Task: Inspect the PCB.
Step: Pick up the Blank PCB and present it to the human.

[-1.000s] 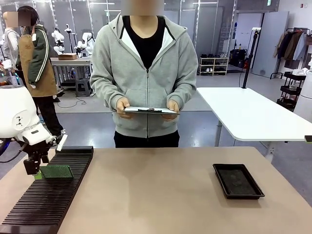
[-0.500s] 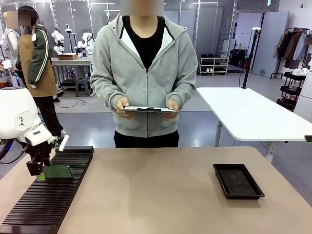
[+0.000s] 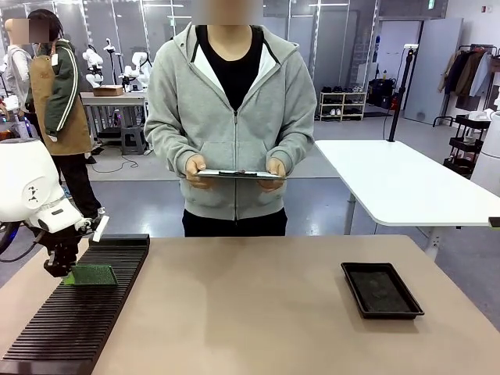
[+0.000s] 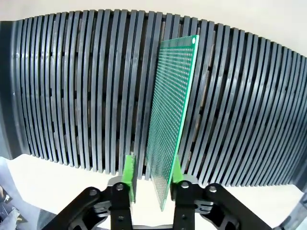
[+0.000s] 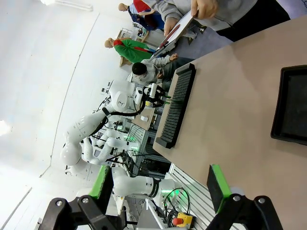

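Note:
The green PCB stands on edge in a slot of the black slotted rack at the table's left. In the left wrist view the PCB rises between the green pads of my left gripper. It lies close to the right pad, with a clear gap to the left pad, so the gripper is open around the board's near edge. In the front view the left gripper sits at the board's left end. My right gripper hangs open high over the table, holding nothing.
A person across the table holds a thin grey clipboard flat in both hands. A shallow black tray lies at the table's right. The rack and tray also appear in the right wrist view.
My left gripper has shifted slightly down at the board's end. The PCB stays at the same place on the rack. The person's clipboard has levelled a little.

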Available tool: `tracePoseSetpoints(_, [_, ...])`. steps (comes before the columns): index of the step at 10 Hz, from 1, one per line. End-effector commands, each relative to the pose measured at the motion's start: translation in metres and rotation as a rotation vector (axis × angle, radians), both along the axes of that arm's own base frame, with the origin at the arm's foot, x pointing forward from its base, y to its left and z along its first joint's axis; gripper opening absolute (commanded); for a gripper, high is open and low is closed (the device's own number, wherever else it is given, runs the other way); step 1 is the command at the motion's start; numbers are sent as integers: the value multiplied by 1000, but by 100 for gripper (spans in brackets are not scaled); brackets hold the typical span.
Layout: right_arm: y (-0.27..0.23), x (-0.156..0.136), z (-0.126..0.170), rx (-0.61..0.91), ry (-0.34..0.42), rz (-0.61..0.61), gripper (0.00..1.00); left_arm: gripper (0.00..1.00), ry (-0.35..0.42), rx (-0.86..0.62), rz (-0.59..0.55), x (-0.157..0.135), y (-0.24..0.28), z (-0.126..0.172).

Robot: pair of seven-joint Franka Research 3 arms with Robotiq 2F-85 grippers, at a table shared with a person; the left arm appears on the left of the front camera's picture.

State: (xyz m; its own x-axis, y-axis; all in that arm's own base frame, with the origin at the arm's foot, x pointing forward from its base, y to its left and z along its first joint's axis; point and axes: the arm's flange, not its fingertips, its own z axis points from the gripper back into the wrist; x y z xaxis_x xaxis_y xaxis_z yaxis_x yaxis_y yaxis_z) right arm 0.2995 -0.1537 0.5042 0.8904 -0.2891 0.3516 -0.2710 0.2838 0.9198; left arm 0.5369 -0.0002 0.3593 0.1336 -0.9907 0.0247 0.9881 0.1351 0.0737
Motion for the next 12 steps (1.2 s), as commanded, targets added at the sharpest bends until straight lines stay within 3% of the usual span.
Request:
tracePoseSetpoints(1, [0, 3, 2, 5, -26, 0, 100, 0, 17, -24, -23, 4, 1, 4])
tracePoseSetpoints(9, [0, 3, 2, 5, -26, 0, 100, 0, 62, -12, -20, 5, 4, 7])
tracePoseSetpoints(11, [0, 3, 2, 5, -26, 0, 100, 0, 61, -13, 45, -1, 5, 32])
tracePoseSetpoints(12, [0, 3, 2, 5, -26, 0, 100, 0, 61, -21, 25, -10, 2, 52])
